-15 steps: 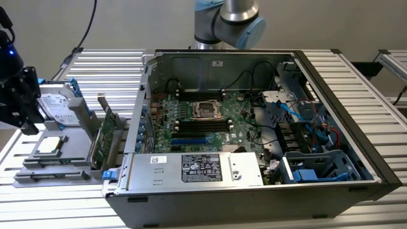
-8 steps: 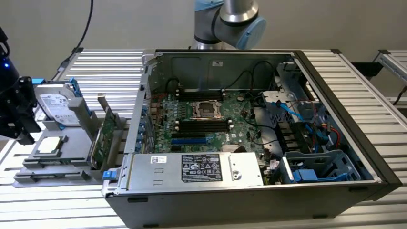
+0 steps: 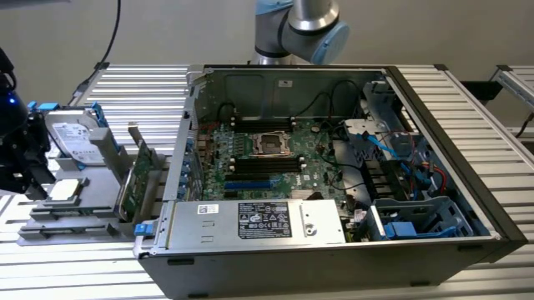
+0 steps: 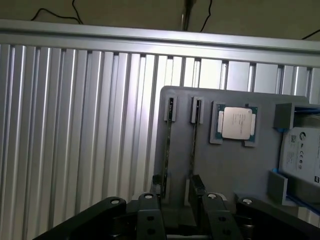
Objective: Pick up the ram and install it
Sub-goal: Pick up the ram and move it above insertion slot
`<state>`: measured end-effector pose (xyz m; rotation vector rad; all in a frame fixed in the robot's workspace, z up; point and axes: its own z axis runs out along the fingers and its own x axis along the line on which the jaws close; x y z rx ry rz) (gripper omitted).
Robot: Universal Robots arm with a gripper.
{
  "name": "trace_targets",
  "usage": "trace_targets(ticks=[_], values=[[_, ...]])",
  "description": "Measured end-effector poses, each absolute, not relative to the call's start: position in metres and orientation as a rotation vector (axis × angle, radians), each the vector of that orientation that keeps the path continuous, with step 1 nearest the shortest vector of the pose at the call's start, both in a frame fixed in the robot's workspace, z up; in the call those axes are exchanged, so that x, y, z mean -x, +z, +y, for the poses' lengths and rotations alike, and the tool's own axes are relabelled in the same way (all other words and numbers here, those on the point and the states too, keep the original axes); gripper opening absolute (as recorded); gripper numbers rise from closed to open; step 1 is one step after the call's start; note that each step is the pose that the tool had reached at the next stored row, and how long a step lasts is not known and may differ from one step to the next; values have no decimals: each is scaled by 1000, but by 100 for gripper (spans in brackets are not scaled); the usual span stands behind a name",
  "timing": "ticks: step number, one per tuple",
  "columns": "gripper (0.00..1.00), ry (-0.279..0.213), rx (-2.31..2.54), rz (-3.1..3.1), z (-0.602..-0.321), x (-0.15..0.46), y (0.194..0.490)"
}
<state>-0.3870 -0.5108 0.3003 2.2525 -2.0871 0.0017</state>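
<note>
Two thin green boards stand on edge in slots of a grey holder at the exterior view's left. One board looks like the ram. The one beside it is a second ram stick. In the wrist view both boards show edge-on as dark lines in the holder. My gripper hangs over the near end of these slots, open, nothing between its fingertips. In the exterior view the gripper is a black mass at the far left edge.
The holder also carries a CPU and a hard drive. The open computer case fills the middle, with its motherboard and black memory slots. Ribbed aluminium table lies all around.
</note>
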Motion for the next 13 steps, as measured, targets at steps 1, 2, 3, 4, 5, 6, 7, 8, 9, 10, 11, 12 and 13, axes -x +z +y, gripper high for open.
trace_targets(ticks=[1,2,3,4,5,6,7,8,9,10,11,12,13], values=[[36,2,-2253,-2087,-511,387,299],[36,2,-2253,-2086,-511,387,297],[36,2,-2254,-2086,-511,387,295],[36,2,-2254,-2085,-512,387,293],[36,2,-2254,-2085,-512,387,291],[36,2,-2255,-2085,-512,387,289],[36,2,-2255,-2085,-512,387,287],[36,2,-2255,-2084,-513,387,286],[36,2,-2255,-2084,-513,387,284],[36,2,-2255,-2084,-513,387,282],[36,2,-2256,-2084,-513,387,280],[36,2,-2256,-2084,-513,387,278],[36,2,-2256,-2083,-514,387,277]])
